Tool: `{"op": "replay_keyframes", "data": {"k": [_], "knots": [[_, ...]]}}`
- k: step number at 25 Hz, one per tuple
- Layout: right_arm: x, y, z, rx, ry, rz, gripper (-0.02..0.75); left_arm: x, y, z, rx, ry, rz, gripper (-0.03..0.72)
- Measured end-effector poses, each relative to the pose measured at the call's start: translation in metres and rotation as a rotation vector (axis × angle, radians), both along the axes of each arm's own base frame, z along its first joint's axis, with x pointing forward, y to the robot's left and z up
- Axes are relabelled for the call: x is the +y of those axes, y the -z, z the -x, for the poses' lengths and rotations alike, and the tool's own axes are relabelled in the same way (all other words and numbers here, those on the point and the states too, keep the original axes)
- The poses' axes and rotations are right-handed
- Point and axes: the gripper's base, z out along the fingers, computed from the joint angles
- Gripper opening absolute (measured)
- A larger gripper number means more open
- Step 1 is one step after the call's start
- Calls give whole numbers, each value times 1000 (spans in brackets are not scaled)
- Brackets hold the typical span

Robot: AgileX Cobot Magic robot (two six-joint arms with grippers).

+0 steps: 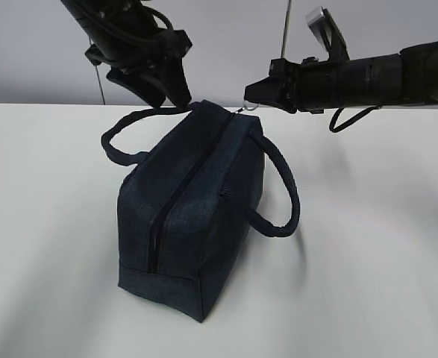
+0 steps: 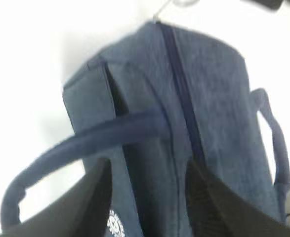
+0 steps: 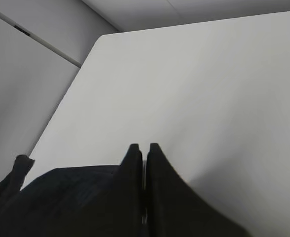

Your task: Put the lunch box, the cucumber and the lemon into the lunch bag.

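The dark navy lunch bag [image 1: 196,216] stands on the white table with its top zipper [image 1: 180,195] closed along its length. My left gripper [image 1: 175,95] hovers over the bag's far left corner, open. In the left wrist view its fingers [image 2: 101,197] straddle the bag's top [image 2: 209,89] above the white logo [image 2: 116,226], holding nothing. My right gripper [image 1: 250,92] is shut on the metal ring pull [image 1: 251,107] at the zipper's far end; a thin metal sliver shows between its tips [image 3: 145,146]. Lunch box, cucumber and lemon are out of view.
One looped handle [image 1: 118,142] hangs off the bag's left side and crosses just ahead of the left fingers [image 2: 85,140]. The other handle [image 1: 287,195] droops on the right. A grey wall [image 1: 226,45] stands behind the white table [image 1: 375,246].
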Motion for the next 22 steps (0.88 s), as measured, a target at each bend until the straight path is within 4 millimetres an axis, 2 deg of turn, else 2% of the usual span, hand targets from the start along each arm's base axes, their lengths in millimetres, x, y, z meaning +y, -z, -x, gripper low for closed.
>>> {"op": "replay_keyframes", "data": {"k": [4,14,22], "knots": [[0,1,0,2,-3,5,0,-2,-6,-5,-20,-4,28,335],[0,2,0,4,-7,5,0,-10,26,-19,49,-3,23,335],[0,2,0,4,-9,4,0,-14,32,-21,69,0,38,334]]}}
